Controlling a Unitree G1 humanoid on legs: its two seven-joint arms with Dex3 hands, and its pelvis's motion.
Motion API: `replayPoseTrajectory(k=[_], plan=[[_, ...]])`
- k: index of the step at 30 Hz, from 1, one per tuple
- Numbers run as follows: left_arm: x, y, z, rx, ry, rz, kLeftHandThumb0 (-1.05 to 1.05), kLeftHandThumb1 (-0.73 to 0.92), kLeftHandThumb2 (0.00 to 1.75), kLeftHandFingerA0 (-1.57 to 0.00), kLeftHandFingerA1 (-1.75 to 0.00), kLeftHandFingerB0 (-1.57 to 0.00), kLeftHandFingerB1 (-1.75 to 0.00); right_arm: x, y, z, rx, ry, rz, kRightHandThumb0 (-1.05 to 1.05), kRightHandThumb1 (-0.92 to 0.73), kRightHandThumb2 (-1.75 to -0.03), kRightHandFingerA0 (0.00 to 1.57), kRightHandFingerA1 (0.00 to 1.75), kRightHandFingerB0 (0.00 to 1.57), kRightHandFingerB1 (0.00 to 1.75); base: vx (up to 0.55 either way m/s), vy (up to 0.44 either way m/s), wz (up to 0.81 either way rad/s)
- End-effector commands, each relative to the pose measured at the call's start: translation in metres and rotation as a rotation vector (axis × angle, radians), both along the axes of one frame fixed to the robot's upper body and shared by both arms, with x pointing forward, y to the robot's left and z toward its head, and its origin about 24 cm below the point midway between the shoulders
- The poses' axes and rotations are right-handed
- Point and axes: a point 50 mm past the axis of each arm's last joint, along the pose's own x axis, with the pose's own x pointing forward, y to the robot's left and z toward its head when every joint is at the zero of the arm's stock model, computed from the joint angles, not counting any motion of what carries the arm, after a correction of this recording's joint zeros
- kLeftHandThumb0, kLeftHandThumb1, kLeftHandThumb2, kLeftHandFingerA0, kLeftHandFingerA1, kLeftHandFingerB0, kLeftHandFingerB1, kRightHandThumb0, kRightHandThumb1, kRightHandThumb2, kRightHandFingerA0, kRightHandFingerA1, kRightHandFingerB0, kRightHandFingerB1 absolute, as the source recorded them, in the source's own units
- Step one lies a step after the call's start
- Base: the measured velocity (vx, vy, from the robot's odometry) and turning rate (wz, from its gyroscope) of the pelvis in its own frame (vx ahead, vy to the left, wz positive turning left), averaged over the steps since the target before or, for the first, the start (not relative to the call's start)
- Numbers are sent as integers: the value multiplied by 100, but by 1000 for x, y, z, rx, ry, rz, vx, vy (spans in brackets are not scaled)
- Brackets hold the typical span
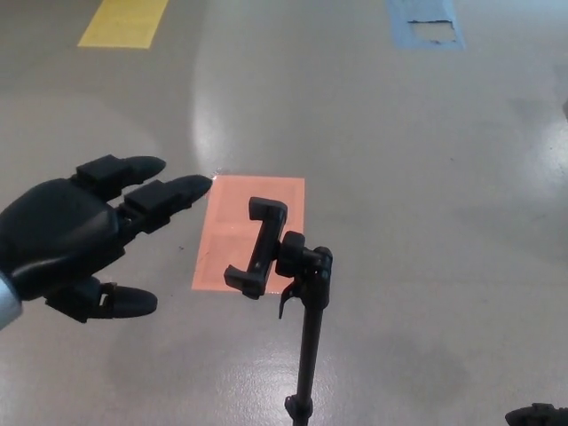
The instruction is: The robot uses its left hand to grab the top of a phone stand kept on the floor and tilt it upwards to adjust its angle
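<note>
Left hand (75,240) (fingers spread) hovers over glossy grey floor (426,177).

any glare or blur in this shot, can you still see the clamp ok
Head view: a pale streak of glare runs down the glossy floor above the orange patch; the phone stand and its clamp read sharp and dark against it; the left hand is near the lens, black, with little surface detail.

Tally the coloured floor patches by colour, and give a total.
Orange patch: 1
Yellow patch: 1
Blue patch: 1, worn through in the middle
Total: 3
</note>
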Motion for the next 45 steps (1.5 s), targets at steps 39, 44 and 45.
replayPoseTrajectory(k=[39,44,45], plan=[[12,-28,41,106,-132,-45,-80,75,62,-8,-24,0,-16,0,-6,2,2,27,9,-62,-82,-64,25,36,22,31,0,0,0],[12,-35,41,125,-134,-59,-83,61,97,-14,-31,0,-18,4,-5,4,-6,25,20,-62,-81,-64,25,36,23,31,0,0,0],[12,-35,41,126,-133,-59,-83,61,97,-14,-31,0,-18,4,-5,4,-5,25,19,-62,-81,-64,25,36,23,31,0,0,0]])
